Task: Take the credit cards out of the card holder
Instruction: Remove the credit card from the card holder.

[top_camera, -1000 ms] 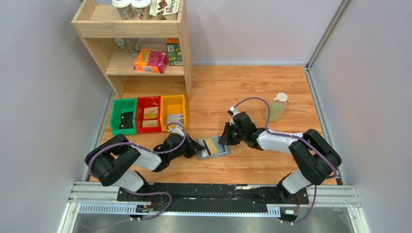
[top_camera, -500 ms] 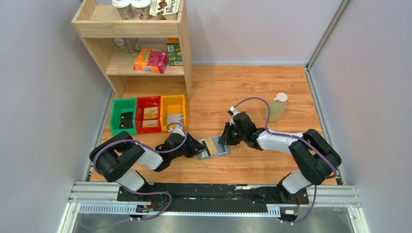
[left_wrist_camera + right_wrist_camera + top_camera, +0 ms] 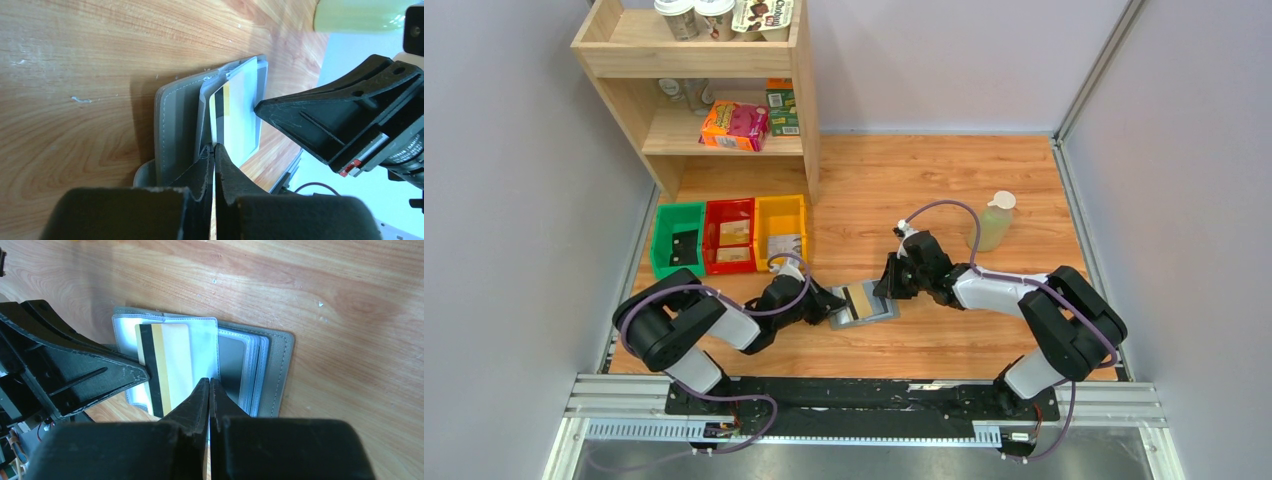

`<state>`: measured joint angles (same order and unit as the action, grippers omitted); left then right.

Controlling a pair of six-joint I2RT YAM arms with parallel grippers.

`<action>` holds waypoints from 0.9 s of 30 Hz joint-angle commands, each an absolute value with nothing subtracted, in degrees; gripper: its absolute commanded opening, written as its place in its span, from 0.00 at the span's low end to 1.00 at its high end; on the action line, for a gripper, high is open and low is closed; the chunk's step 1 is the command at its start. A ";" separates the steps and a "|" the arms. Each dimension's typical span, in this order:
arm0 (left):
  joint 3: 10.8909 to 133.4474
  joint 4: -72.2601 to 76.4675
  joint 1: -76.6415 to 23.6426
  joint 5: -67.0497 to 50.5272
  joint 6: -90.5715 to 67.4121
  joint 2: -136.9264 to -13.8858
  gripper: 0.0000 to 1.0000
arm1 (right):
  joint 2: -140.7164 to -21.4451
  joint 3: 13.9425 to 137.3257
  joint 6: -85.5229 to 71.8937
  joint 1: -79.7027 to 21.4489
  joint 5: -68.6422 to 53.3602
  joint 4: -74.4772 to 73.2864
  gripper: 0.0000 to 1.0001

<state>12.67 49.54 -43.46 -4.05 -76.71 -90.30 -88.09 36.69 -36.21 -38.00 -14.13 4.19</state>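
Note:
The grey card holder (image 3: 881,313) lies open on the table between my arms. It also shows in the left wrist view (image 3: 172,125) and the right wrist view (image 3: 277,370). A yellow credit card (image 3: 857,298) with a black stripe sticks partly out of a pale clear sleeve (image 3: 200,347). My left gripper (image 3: 214,146) is shut on the card's (image 3: 235,115) near edge; its tips also show in the right wrist view (image 3: 142,371). My right gripper (image 3: 209,380) is shut on the sleeve's edge beside the card (image 3: 167,355), from the opposite side (image 3: 257,106).
Green (image 3: 677,240), red (image 3: 729,236) and yellow (image 3: 780,230) bins stand left of the holder, with a wooden shelf (image 3: 714,90) behind them. A pale green bottle (image 3: 993,222) stands at the right, behind my right arm.
My left arm's elbow has shifted a little to the right. The grippers, card and holder stay almost where they were.

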 commanded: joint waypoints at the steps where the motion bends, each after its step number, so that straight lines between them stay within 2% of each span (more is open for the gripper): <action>1: 10.73 49.14 -43.33 -1.06 -75.68 -86.40 0.00 | -88.86 34.45 -35.07 -37.71 -11.86 -0.88 0.00; 10: 10.37 32.01 -43.33 2.99 -70.76 -69.54 0.00 | -89.03 34.45 -34.89 -37.53 -11.78 -0.62 0.00; 14: 15.89 14.12 -43.33 5.27 -63.47 -61.18 0.00 | -88.77 35.33 -34.54 -37.44 -12.13 -1.14 0.00; 18: 20.29 4.15 -43.33 7.03 -56.70 -55.73 0.00 | -87.28 36.56 -33.84 -37.53 -12.22 -2.46 0.04; 20: 21.79 1.42 -43.33 7.12 -54.42 -54.06 0.00 | -85.97 37.52 -33.23 -37.53 -12.13 -3.86 0.14; 22: 23.54 -2.08 -43.33 7.21 -53.53 -53.00 0.00 | -83.95 38.40 -32.17 -37.53 -12.39 -5.00 0.31; 27: 26.89 -7.29 -43.33 7.73 -56.68 -52.47 0.00 | -75.87 39.81 -27.17 -39.02 -9.15 -7.38 0.64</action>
<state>23.49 0.34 -43.46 6.61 -57.12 -53.25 -82.43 37.26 -32.84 -37.82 -13.15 -3.20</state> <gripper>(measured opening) 0.006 0.533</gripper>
